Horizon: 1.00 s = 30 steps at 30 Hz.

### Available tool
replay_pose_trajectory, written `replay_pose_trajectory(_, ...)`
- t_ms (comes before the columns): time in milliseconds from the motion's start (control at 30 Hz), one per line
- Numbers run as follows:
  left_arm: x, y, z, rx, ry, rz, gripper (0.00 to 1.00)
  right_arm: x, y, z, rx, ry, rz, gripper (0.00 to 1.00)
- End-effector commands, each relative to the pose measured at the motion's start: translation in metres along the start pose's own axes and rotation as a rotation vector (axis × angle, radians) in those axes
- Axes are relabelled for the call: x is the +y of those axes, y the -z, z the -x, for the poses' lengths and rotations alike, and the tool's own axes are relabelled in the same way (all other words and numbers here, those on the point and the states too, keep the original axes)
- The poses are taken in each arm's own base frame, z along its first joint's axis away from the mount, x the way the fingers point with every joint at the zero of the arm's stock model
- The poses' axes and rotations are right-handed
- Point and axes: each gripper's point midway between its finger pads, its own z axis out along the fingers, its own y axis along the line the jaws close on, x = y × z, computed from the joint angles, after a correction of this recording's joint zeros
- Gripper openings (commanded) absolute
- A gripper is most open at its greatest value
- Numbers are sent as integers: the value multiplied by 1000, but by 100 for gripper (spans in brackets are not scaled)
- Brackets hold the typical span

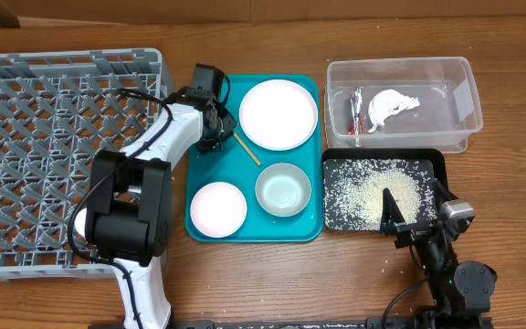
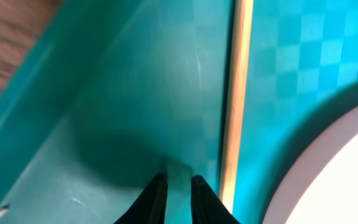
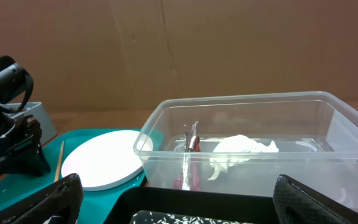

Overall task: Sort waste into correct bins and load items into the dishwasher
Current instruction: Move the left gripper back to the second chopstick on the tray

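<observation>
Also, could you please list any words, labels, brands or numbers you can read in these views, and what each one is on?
None can be read.
The red snack wrapper in the clear tub may carry print, but it is too small to make out.
Nothing else shows lettering.

— How many dishes were there?
— One plate (image 1: 278, 112) and two bowls: a pinkish bowl (image 1: 217, 207) and a grey-green bowl (image 1: 283, 189). One chopstick (image 2: 236, 93) lay just beside the left gripper (image 2: 179, 186).
— And waste?
— One wrapper (image 1: 356, 111), one napkin (image 1: 391, 105), countless rice grains (image 1: 373, 187).
</observation>
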Motion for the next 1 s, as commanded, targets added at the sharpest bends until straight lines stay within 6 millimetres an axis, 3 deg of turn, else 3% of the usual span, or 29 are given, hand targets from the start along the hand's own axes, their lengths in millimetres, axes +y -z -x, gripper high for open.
replay_pose_trajectory(0,-13,8,-2,22,-5,-47,18,-2,0,-1,-6,5,-5,100)
replay_pose_trajectory(267,-35,28,19,-38,-42,-81,22,-2,0,-1,-6,5,-5,99)
replay_pose_trajectory(533,-24,-3,8,11,-44,-31,25,-2,0,-1,-6,5,-5,100)
replay_pose_trajectory(667,-9,-18,-7,69,-44,32,24,-2,0,-1,-6,5,-5,100)
replay_pose_trajectory(967,33,-9,-21,160,-70,191,7,-2,0,-1,-6,5,-5,100)
